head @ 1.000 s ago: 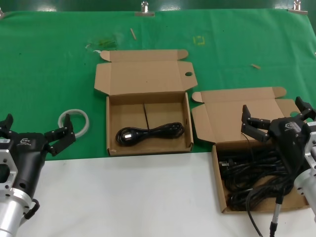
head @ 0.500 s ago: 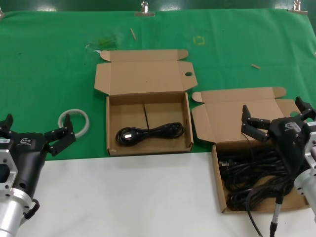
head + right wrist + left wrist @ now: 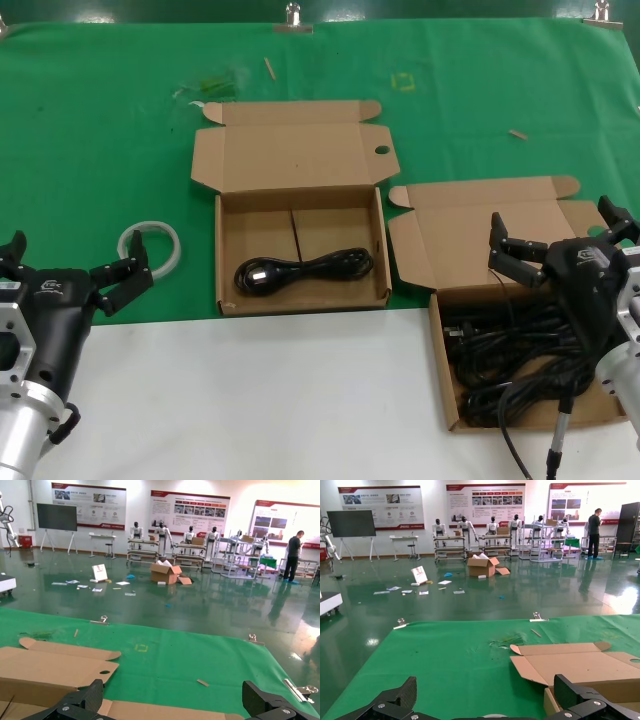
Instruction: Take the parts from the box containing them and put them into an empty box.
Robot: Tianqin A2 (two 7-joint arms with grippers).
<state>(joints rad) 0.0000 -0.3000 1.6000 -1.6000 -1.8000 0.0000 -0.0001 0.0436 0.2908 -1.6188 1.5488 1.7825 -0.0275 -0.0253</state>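
The seamed-floor box (image 3: 228,250) stands at the centre with its lid square and one coiled black cable (image 3: 303,270) lying inside. The box with the askew lid (image 3: 440,345) stands at the right and holds several tangled black cables (image 3: 510,345). My right gripper (image 3: 553,222) hovers open and empty over the far part of that box, at its lid. My left gripper (image 3: 75,258) is open and empty at the left, beside the whitish ring (image 3: 150,247). The left wrist view shows its gripper (image 3: 487,700) wide open before the centre box's lid (image 3: 575,666). The right wrist view shows its gripper (image 3: 172,697) wide open over the askew lid (image 3: 165,712).
A green cloth (image 3: 100,150) covers the far table, clipped at its back edge; the near strip is white (image 3: 250,400). Small scraps (image 3: 268,67) and a clear wrapper (image 3: 205,87) lie behind the boxes. A cable from my right arm hangs over the right box's front edge (image 3: 555,440).
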